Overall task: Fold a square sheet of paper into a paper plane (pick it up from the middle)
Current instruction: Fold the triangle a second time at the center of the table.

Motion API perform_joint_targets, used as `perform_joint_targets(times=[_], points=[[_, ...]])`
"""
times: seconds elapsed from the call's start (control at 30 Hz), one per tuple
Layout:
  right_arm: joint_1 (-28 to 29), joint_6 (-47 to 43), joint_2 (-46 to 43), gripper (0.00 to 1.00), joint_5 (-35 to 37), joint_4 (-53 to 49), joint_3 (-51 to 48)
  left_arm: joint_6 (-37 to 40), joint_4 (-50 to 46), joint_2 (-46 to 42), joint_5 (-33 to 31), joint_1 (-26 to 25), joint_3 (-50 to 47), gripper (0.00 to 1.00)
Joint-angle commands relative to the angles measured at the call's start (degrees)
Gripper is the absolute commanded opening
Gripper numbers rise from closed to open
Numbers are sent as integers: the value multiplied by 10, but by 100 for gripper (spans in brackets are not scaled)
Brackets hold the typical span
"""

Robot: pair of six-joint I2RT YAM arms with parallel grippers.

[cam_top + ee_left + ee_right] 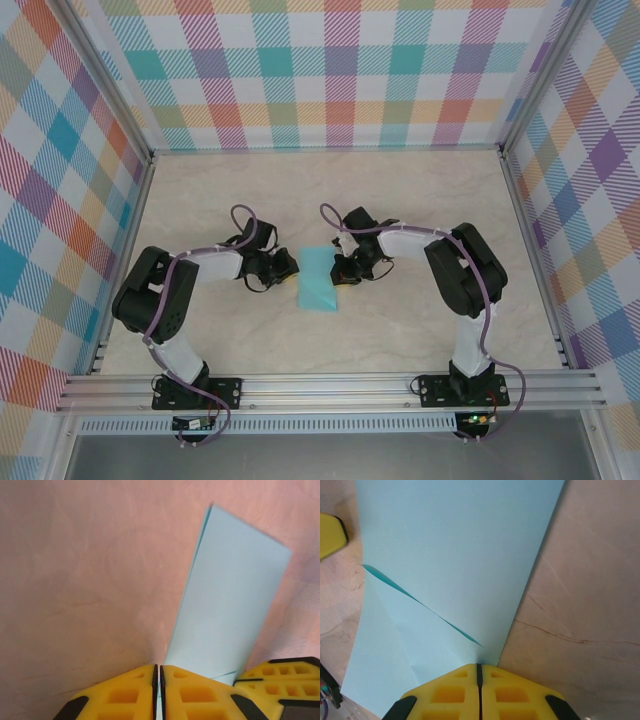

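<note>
Left claw [159,682] has its yellow jaws slightly apart with a sliver of turquoise showing in the gap, so I read it as not yet clamped on the near edge of the square sheet of paper [227,605]. Right claw [479,675] is closed, its tips meeting just where the sheet's edge and a loose flap run in, which looks like a pinch on the opposite side. From above, the sheet lies on the table [420,190] between the two claws as a narrow doubled rectangle, one claw touching each long side. It is no dart shape, so most of the folding looks not yet done. The risk lies in adding a second grip on one thin sheet. If the arms then draw apart or move out of step, the paper could tear at a pinch or slip out of one; if they push inward, it could buckle and take a crooked crease. The upper layer is not flat either, and pressing it as it sits would set the fold off line. The right wrist view gives that loose layer away, with a dark gap under a diagonal edge, whereas from overhead the sheet passes for flat. The left wrist view shows two layers slightly parted along one edge and catches a finger [280,677] of the other claw just beside the paper.
</note>
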Motion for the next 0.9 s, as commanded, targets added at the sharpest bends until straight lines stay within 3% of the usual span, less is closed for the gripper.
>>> perform_joint_targets(times=[0.0,0.17,0.43,0.87], points=[[-2,-13,34,7,106,-37,-17,18,-16,-37,13,0,13,12],[-2,-12,28,7,92,-32,-17,-12,41,-47,54,-37,-8,12],[-2,-12,7,7,40,-10,-13,-28,67,3,52,-65,-19,11],[-1,-23,-45,7,11,-25,15,-7,7,44,-3,-75,-18,6]])
